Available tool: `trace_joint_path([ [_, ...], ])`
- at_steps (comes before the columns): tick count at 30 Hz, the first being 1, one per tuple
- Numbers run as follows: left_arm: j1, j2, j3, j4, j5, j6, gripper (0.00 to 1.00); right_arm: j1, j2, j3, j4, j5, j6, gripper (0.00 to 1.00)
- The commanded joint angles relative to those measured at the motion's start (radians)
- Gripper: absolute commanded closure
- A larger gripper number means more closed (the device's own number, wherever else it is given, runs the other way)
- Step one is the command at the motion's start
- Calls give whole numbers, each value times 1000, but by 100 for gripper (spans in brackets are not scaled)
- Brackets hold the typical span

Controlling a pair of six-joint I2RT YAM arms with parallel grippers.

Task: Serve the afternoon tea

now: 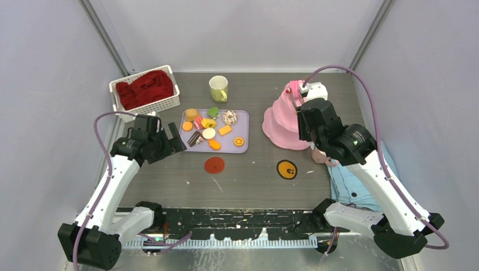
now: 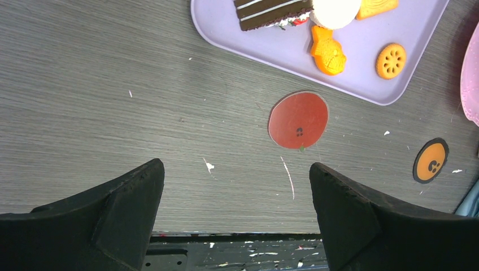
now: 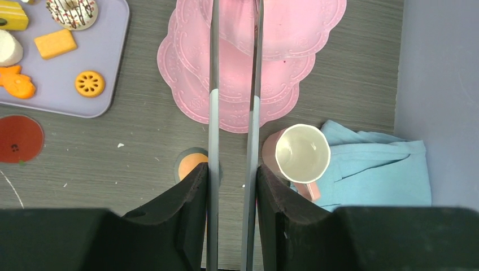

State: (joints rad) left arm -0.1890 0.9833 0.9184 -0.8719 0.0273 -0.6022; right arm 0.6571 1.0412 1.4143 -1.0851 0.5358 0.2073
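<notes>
Grey wood-grain table (image 1: 254, 183) inside pale walls (image 1: 254, 34); left pincer (image 2: 237, 169) released, right pincer (image 3: 233, 169) clenched on grey tongs (image 3: 213, 84).

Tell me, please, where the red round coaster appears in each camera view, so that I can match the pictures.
Top external: the red coaster lies mid-table, just in front of the lilac tray.
Left wrist: the coaster sits right of centre, below the tray.
Right wrist: the coaster is cut by the left edge, under the tray.
Shared landmark: the lilac tray.
</notes>
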Motion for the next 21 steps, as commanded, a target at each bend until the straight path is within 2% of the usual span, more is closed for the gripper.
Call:
trace_joint_path([
  [1,-3,-10,19,30,3,-5,1,-16,-12,6,82,-29,-29,76],
  [4,-3,-6,18,33,5,-7,1,-17,-15,6,83,-31,-30,68],
  [13,-4,-8,17,33,7,-8,1,-19,-24,18,67,-24,-29,56],
  [21,-4,-12,15,33,7,-10,1,-19,-40,44,40,-17,-26,53],
])
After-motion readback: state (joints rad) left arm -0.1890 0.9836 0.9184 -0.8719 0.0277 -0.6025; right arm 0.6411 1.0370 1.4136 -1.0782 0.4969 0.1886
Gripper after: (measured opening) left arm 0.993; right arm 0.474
